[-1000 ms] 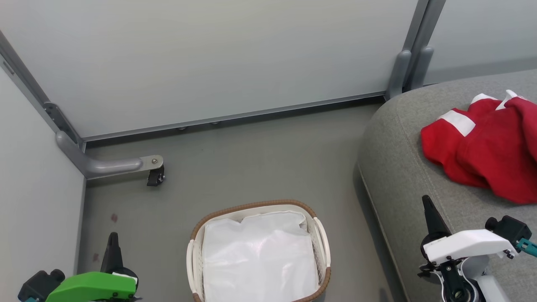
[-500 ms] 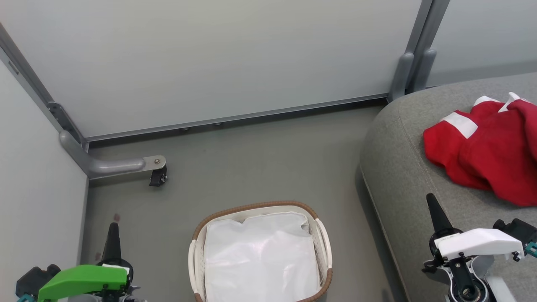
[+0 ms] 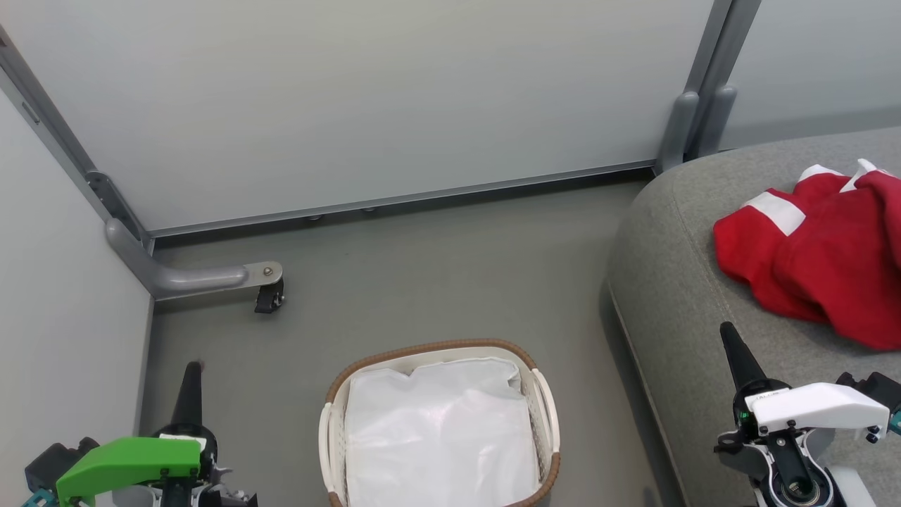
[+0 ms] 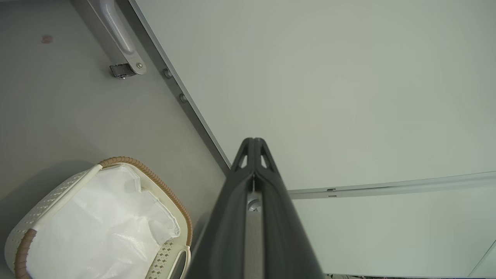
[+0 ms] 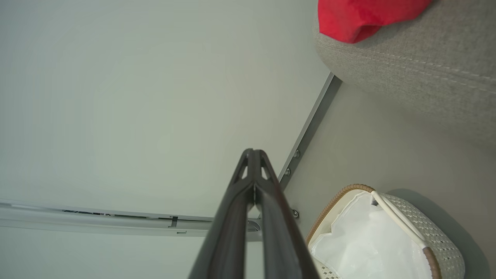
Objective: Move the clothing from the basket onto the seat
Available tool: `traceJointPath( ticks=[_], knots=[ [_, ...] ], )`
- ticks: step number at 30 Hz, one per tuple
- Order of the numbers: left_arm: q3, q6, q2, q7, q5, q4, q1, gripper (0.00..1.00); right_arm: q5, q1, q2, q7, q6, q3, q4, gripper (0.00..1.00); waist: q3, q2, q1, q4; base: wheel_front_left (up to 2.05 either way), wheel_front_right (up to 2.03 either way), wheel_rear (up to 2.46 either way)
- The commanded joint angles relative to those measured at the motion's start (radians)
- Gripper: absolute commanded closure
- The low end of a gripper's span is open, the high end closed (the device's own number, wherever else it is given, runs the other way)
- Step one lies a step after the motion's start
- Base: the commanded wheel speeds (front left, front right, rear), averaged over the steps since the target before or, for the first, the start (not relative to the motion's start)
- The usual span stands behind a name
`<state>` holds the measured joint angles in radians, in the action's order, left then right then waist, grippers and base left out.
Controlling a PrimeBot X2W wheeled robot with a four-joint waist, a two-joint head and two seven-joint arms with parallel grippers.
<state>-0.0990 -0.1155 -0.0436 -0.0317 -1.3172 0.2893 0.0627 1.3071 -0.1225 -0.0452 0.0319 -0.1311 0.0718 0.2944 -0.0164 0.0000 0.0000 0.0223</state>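
Observation:
The red clothing (image 3: 820, 260) with white stripe bands lies bunched on the grey seat (image 3: 676, 282) at the right; a red edge of the clothing (image 5: 360, 17) lies on the seat (image 5: 418, 73) in the right wrist view. The white basket (image 3: 542, 415) with a brown rim stands on the floor at bottom centre, holding a plain white sheet (image 3: 440, 436). My left gripper (image 3: 191, 370) is shut and empty at the lower left, left of the basket (image 4: 164, 250). My right gripper (image 3: 726, 331) is shut and empty over the seat's front edge, right of the basket (image 5: 430, 232).
Pale partition panels close off the back and left. A grey bracket with a black caster (image 3: 269, 299) juts onto the floor at the left. A grey post (image 3: 693, 120) stands behind the seat's corner. Bare grey floor (image 3: 436, 282) lies between the basket and the back panel.
The whole head picture has shifted slightly down and right, so the camera moved. Both grippers stay shut and the left one sits a little higher in view. Clothing and basket have not moved.

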Motion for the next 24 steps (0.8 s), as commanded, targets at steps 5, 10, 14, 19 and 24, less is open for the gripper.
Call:
traceJointPath(
  ticks=[5,10,14,19,24],
  knots=[
    [-0.007,-0.008,-0.008,-0.014,-0.054,-0.017,0.026,1.00,0.056,0.007,-0.006,0.015,0.000,0.010,-0.018,1.00,0.002,0.0000,0.0000,-0.003,0.00,0.00,0.00],
    [-0.009,-0.009,-0.008,-0.026,-0.092,-0.021,0.032,1.00,0.093,0.009,-0.006,0.026,0.000,0.015,-0.023,1.00,0.003,0.0000,0.0000,-0.005,0.00,0.00,0.00],
    [-0.010,-0.009,-0.009,-0.034,-0.119,-0.025,0.035,1.00,0.123,0.010,-0.006,0.034,0.000,0.019,-0.027,1.00,0.005,0.0000,0.0000,-0.008,0.00,0.00,0.00],
    [-0.011,-0.011,-0.009,-0.045,-0.156,-0.029,0.040,1.00,0.161,0.012,-0.007,0.044,0.000,0.025,-0.032,1.00,0.006,0.0000,0.0000,-0.010,0.00,0.00,0.00],
    [-0.013,-0.013,-0.009,-0.053,-0.188,-0.033,0.044,1.00,0.194,0.014,-0.007,0.054,0.000,0.030,-0.037,1.00,0.008,0.0000,0.0000,-0.013,0.00,0.00,0.00]
  ],
)
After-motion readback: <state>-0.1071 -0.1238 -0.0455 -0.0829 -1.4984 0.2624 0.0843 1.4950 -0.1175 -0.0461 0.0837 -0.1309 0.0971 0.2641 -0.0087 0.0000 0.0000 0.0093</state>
